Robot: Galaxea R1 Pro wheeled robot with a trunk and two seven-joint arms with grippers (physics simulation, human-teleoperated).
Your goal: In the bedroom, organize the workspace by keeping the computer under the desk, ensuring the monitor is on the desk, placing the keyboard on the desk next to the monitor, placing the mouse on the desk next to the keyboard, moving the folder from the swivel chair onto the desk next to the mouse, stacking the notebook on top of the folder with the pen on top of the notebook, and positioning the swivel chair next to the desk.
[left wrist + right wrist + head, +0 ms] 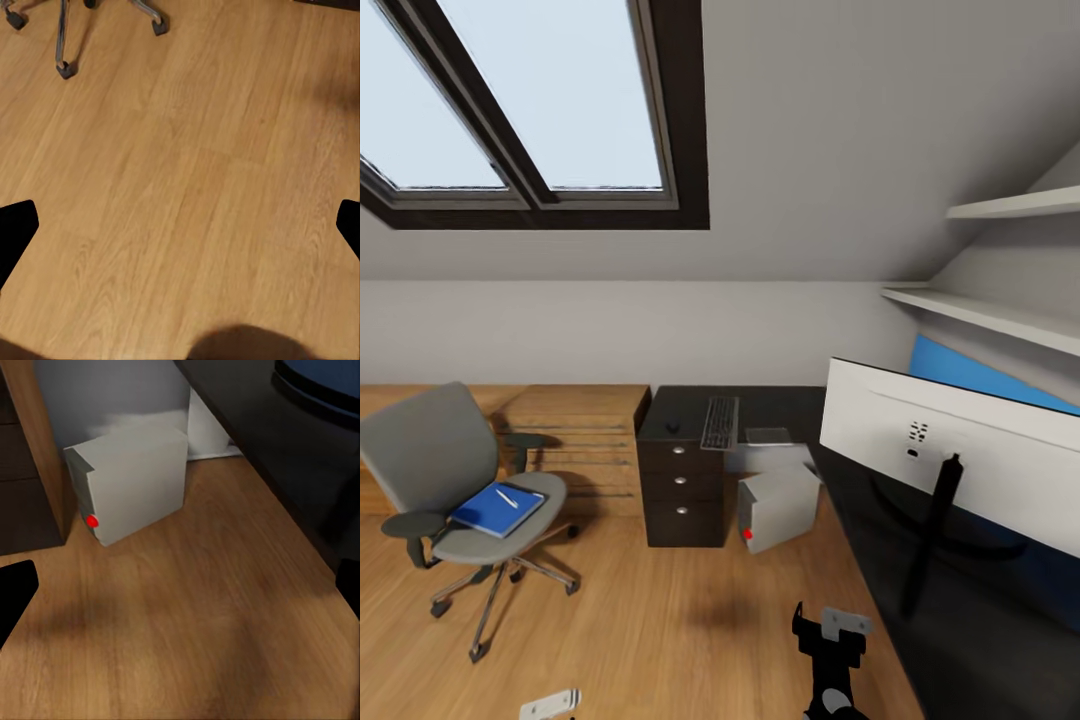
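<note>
Left pincer [180, 225]: yours hangs over bare wooden floor [195, 187], its two black fingertips [16, 232] spread wide at the frame's edges, nothing between them.
Right pincer [180, 585]: also spread wide and empty, high over the floor; in the head view you see it [830, 635] just beside the near run of the desk.
Computer [131, 480]: just ahead of your right pincer, on the floor under the desk, tilted off square, red button low on its front; in the head view it [780, 505] sits beside the drawers.
Desk [920, 610]: black, L-shaped, running along your right pincer's side and turning at the far wall; three drawers [682, 480] with silver knobs.
Monitor [960, 450]: on the desk, beyond your right pincer, its pale back toward you on a thin black stand.
Swivel chair [455, 470]: beyond your left pincer, well apart from the desk; its chrome legs and casters [66, 70] show in the left wrist view.
Folder [498, 508]: blue, flat on the chair seat.
Pen [507, 498]: white, lying on the folder.
Keyboard [720, 422]: far end of the desk, above the drawers.
Mouse [673, 427]: small and black, just beside the keyboard, on the chair's side of it.
Wooden chest [575, 440]: between chair and drawers, against the far wall.
</note>
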